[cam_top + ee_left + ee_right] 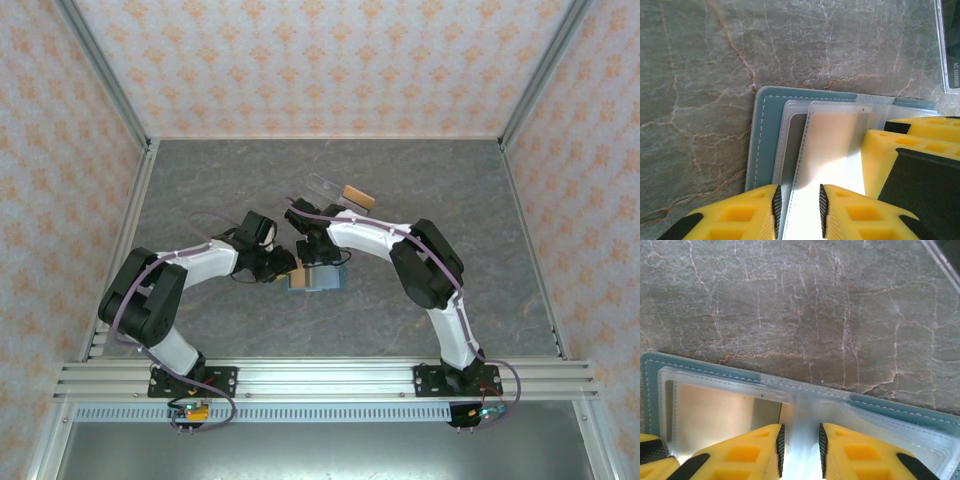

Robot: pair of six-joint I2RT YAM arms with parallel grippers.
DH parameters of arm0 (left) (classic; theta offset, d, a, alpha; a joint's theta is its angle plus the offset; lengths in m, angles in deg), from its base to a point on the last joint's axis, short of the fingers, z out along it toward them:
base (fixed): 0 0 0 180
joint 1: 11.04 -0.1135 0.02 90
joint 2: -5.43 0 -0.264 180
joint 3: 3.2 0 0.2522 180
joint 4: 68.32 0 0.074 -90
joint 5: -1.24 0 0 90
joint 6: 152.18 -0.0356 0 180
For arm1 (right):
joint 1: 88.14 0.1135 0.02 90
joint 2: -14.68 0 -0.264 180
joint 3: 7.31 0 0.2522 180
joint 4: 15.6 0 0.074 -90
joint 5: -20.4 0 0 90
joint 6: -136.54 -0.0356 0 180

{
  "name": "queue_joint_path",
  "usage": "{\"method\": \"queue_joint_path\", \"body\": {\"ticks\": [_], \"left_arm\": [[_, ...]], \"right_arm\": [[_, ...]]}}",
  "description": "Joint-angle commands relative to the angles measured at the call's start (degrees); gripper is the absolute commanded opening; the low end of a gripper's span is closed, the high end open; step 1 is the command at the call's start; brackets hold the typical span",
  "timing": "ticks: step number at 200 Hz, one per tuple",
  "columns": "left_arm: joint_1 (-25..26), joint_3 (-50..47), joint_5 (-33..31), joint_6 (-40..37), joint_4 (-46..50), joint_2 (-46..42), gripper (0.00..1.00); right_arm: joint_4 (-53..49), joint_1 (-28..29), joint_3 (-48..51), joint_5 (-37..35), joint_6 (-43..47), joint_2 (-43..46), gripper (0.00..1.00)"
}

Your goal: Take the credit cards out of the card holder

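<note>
Surface: grey stone-patterned bench (450,200), matte, veined with pale and rust lines. Three walls (320,60) papered in a cream and orange motif. Aluminium posts stand at the far corners and a slotted aluminium rail (330,378) runs along the near edge.

Task item: card holder (318,278) lies open and flat about mid-bench, a little toward the near edge. Teal cover with white stitching. Clear plastic sleeves (835,145) fan across its inside.

Other items: clear acrylic stand (328,186) sits between the holder and the far edge, with a tan card (357,196) on its right side.

Hard to read:
- Glare whitens the sleeves in the left wrist view, so their contents are unclear there.
- In the right wrist view a pale card (715,415) shows in the left sleeve pocket.
- A dark card (951,45) is cut by the frame edge, and its print is too small to read.
- From above, both wrists cover much of the holder.

Arms: both bases are at the near edge. The elbows are thrown outward toward the left and right edges, the forearms converge, and the wrists are pitched down over the holder.

Left gripper (799,212): tips on the sleeves at the holder's left part. The jaws are a narrow gap apart with clear plastic in the gap. Cannot tell whether it is pinched.

Right gripper (801,452): tips astride the raised clear fold at the holder's middle, with the same narrow gap. Cannot tell whether it is clamped. One of its yellow fingers (885,160) sits just beside the left gripper.
</note>
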Motion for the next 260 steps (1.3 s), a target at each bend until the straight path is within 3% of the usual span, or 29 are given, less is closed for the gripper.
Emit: {"method": "queue_joint_path", "body": {"ticks": [1, 168, 260], "left_arm": [[0.3, 1.1, -0.4, 0.1, -0.1, 1.5, 0.29], [0.7, 2.5, 3.4, -1.2, -1.7, 2.6, 0.22], [0.8, 3.8, -1.6, -2.9, 3.5, -0.2, 0.22]], "right_arm": [[-1.7, -0.3, 2.2, -0.3, -0.6, -0.4, 0.26], [-0.5, -0.6, 3.1, 1.7, -1.3, -0.3, 0.25], [-0.4, -1.3, 4.5, 0.5, -1.9, -0.1, 0.19]]}}
